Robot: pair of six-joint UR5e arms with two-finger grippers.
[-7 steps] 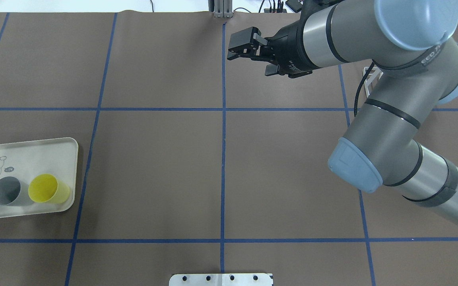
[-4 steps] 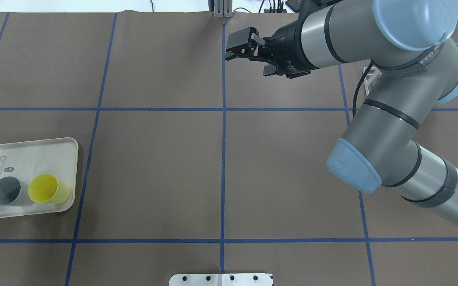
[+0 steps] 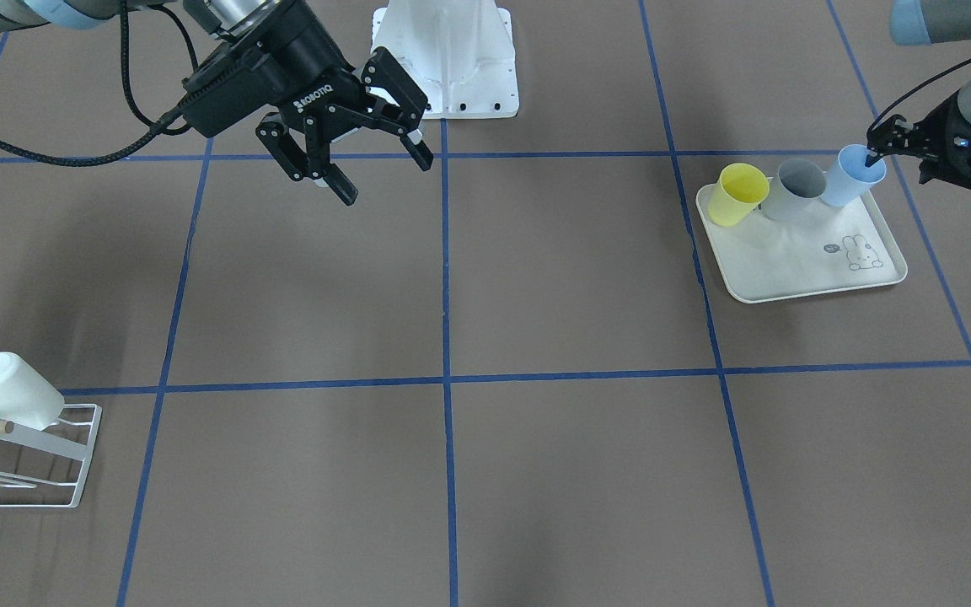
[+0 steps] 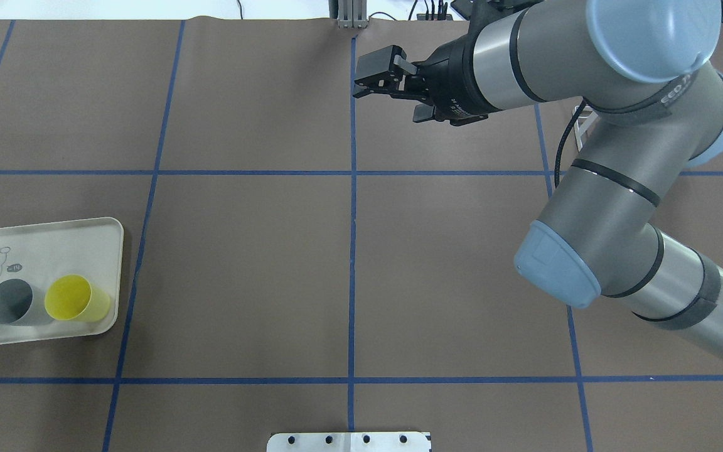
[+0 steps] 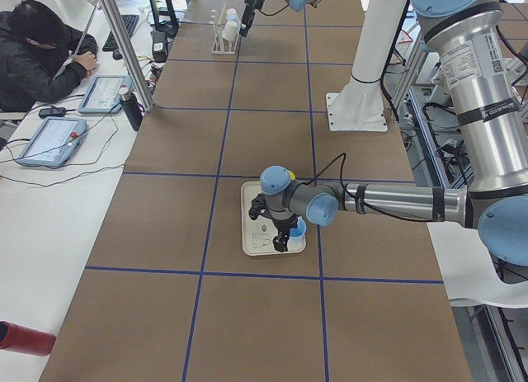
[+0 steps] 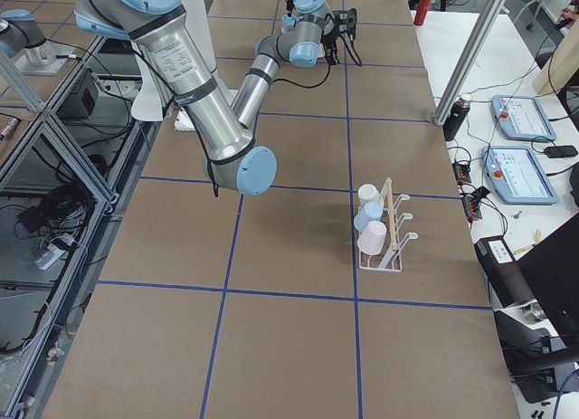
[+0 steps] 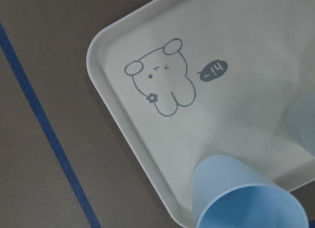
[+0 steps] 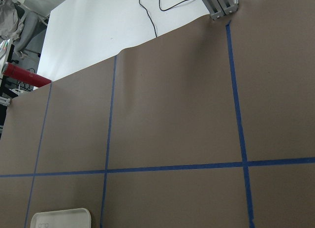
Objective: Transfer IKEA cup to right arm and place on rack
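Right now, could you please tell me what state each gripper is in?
Left gripper: at the rim of the light blue cup; still open.
Right gripper: open, holding nothing.

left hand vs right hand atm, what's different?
The left hand is down at the light-blue cup on the tray, a fingertip at its rim; the right hand hangs over the table, far from any cup. The right hand is wide open and empty; the left hand is not gripping anything yet. Both are black and two-fingered.
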